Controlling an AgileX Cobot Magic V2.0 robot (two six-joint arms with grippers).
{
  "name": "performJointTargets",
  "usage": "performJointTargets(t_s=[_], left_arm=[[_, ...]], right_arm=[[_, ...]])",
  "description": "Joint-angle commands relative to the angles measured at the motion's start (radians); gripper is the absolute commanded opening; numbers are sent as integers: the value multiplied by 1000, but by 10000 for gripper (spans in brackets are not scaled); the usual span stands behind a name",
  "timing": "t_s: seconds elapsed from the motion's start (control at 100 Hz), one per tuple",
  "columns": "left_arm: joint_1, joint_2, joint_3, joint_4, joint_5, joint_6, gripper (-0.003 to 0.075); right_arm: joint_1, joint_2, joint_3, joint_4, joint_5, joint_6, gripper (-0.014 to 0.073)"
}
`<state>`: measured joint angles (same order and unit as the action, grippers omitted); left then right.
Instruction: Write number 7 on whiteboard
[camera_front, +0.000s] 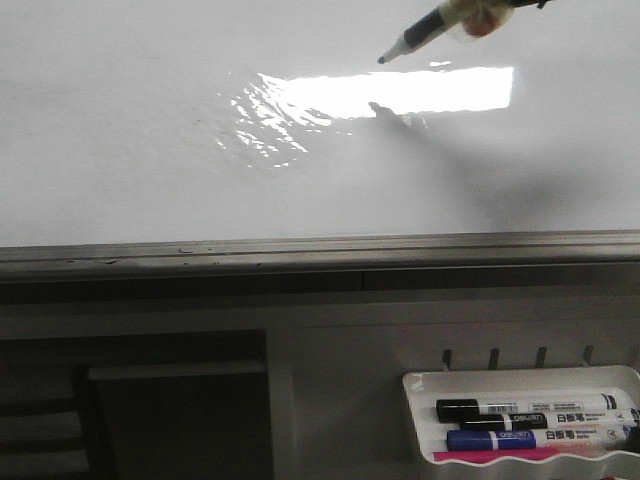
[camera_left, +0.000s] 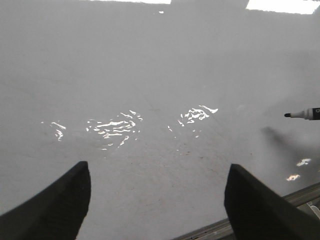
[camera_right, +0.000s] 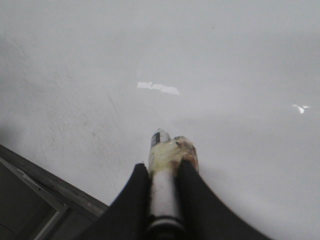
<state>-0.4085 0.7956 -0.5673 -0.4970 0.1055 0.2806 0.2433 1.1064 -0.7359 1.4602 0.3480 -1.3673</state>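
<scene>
The whiteboard (camera_front: 150, 150) fills the upper front view, glossy white with a bright glare patch. No number 7 or other stroke shows on it. My right gripper (camera_right: 163, 167) is shut on a tape-wrapped marker (camera_front: 425, 30), which enters the front view from the top right. The marker's tip hangs above the board, apart from its shadow. The marker's tip also shows in the left wrist view (camera_left: 301, 114). My left gripper (camera_left: 157, 175) is open and empty over the board (camera_left: 160, 90), near its lower edge. It is out of the front view.
The grey metal edge strip (camera_front: 320, 248) runs along the board's near side. A white marker tray (camera_front: 520, 380) at the lower right holds two black markers (camera_front: 520, 408), a blue marker (camera_front: 530, 438) and a pink one (camera_front: 520, 456). A dark recess (camera_front: 170, 410) lies at the lower left.
</scene>
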Motion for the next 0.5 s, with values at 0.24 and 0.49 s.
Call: performJointTargets(t_s=[0.24,0.49], left_arm=[[3,-6,-27,-12,-78,-7,512],[3,-6,-27,-12,-79,-7,512]], right_arm=[[0,109,-77,181,0,-140,-48],[-2,100,-62,165,-79,-140,-48]])
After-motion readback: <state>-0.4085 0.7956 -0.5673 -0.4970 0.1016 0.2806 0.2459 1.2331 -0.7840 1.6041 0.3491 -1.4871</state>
